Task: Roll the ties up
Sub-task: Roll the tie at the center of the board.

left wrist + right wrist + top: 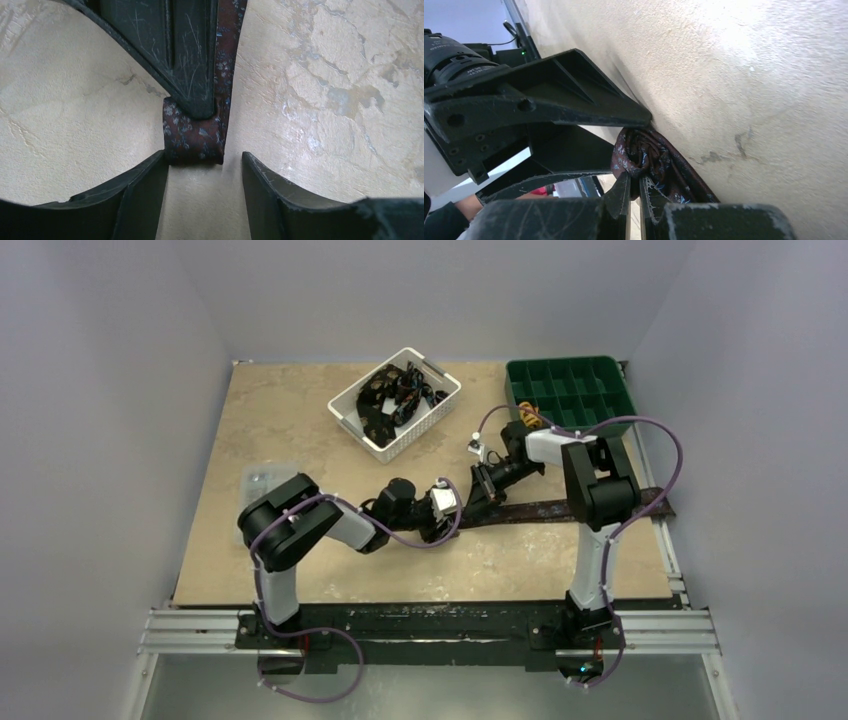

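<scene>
Jaws nearly closed, the right gripper point(634, 186) pinches the core of a small roll started at one end of the tie point(651, 157). The left gripper point(205, 197) stands half parted around that roll, one finger touching it, the other just clear. Beyond the jaws most of the tie lies flat and unrolled on the table point(300, 420), so rolling appears barely started. Farther off, more ties point(395, 395) sit in a white basket point(356, 434).
</scene>
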Motion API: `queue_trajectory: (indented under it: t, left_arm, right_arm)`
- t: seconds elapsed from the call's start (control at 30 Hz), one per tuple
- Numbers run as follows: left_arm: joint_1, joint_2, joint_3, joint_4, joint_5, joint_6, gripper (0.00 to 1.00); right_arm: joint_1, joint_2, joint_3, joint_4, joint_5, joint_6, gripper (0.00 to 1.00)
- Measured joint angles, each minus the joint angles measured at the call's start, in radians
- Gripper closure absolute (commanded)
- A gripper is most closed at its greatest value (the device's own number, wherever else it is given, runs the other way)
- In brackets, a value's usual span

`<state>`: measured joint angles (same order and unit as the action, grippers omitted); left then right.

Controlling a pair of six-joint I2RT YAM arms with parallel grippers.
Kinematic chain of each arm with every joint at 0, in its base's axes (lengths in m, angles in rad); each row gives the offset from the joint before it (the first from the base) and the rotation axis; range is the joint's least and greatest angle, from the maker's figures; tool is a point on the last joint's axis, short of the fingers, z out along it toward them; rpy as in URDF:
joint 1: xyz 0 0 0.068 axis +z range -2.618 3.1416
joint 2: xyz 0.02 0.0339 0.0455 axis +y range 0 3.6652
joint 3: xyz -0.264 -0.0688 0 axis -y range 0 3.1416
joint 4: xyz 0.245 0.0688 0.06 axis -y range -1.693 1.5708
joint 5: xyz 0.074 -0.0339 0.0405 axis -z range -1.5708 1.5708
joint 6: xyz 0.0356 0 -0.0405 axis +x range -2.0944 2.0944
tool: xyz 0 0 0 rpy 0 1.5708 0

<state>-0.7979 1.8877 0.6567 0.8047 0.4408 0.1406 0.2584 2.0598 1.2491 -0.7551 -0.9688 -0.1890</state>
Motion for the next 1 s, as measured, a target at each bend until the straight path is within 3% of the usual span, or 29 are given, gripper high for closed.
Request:
queue_trajectory:
  t: [0.13,0.4,0.57,0.7,0.87,0.93,1.0]
  left_arm:
    - [0.0,-0.014,0.0,-0.027,0.006,0.002,0.27]
    - [-0.002,0.018,0.029,-0.005,0.018,-0.011,0.22]
    - [-0.002,0.092,0.083,0.063,0.004,-0.04,0.46]
    - [-0.005,0.109,0.093,0.078,0.016,-0.052,0.76]
    - [-0.022,0.034,0.085,-0.053,-0.028,0.005,0.89]
    - [-0.023,-0.026,0.089,-0.181,-0.055,0.046,0.92]
    - [-0.022,-0.065,0.105,-0.29,-0.072,0.079,0.93]
  right_arm:
    - [-0.02,0.002,0.0,-0.017,0.009,-0.019,1.0]
    - [-0.061,0.096,0.01,-0.057,-0.122,-0.055,1.0]
    - [-0.065,0.121,0.01,-0.071,-0.159,-0.076,1.0]
    - [-0.071,0.129,0.019,-0.067,-0.172,-0.09,1.0]
    - [-0.056,0.135,0.047,-0.081,-0.175,-0.1,0.99]
    - [-0.03,0.143,0.072,-0.092,-0.176,-0.101,0.81]
    - [-0.007,0.144,0.092,-0.095,-0.168,-0.1,0.72]
